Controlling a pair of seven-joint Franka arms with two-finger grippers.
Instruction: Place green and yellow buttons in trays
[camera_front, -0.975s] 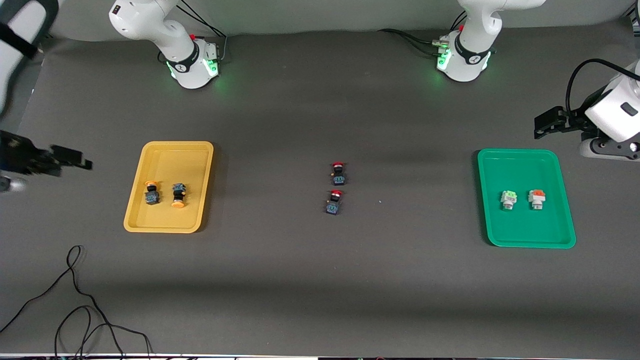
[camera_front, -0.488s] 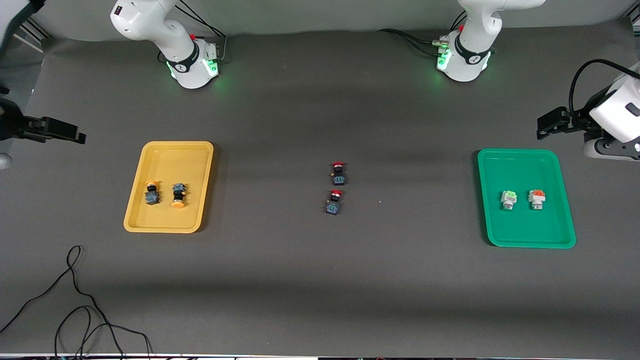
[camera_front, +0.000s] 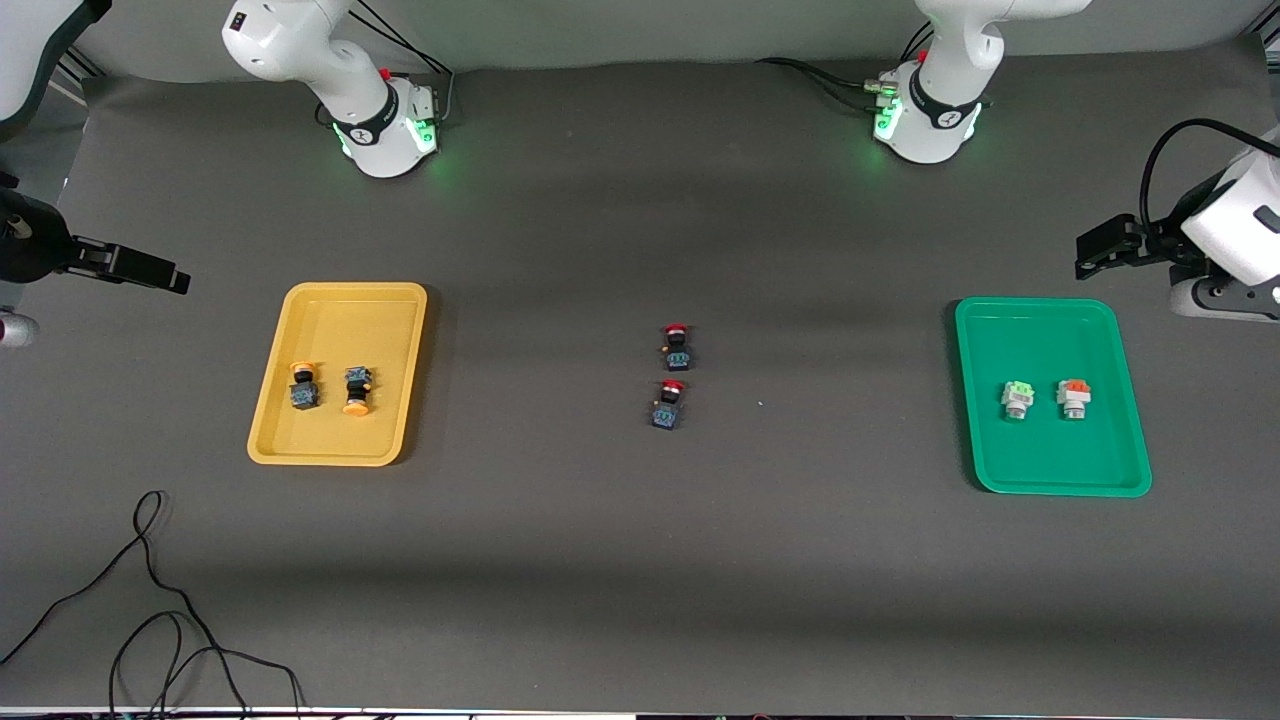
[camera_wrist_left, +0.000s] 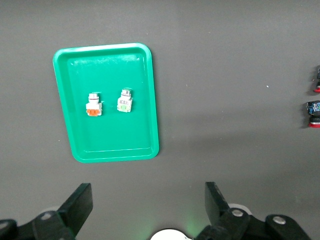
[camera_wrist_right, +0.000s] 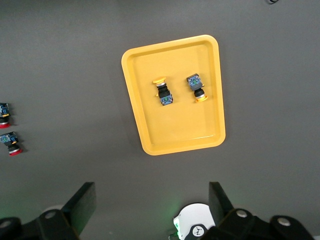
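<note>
Front view: two yellow buttons (camera_front: 330, 388) are lying in the yellow tray (camera_front: 340, 300), the green button (camera_front: 1017, 398) in the green tray (camera_front: 1035, 315) with an orange button (camera_front: 1073, 398) at its 3 o'clock; task looking finished. Buttons are seeming light, rigid, best pinched across the body.

Left wrist view: left claw (camera_wrist_left: 147, 207) is hanging spread apart, holding nothing.

Right wrist view: right claw (camera_wrist_right: 150, 207) is likewise gaping wide, carrying nothing.

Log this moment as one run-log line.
yellow buttons: in yellow tray | green button: in green tray | left gripper: open, empty | right gripper: open, empty | red buttons: mid-table
</note>
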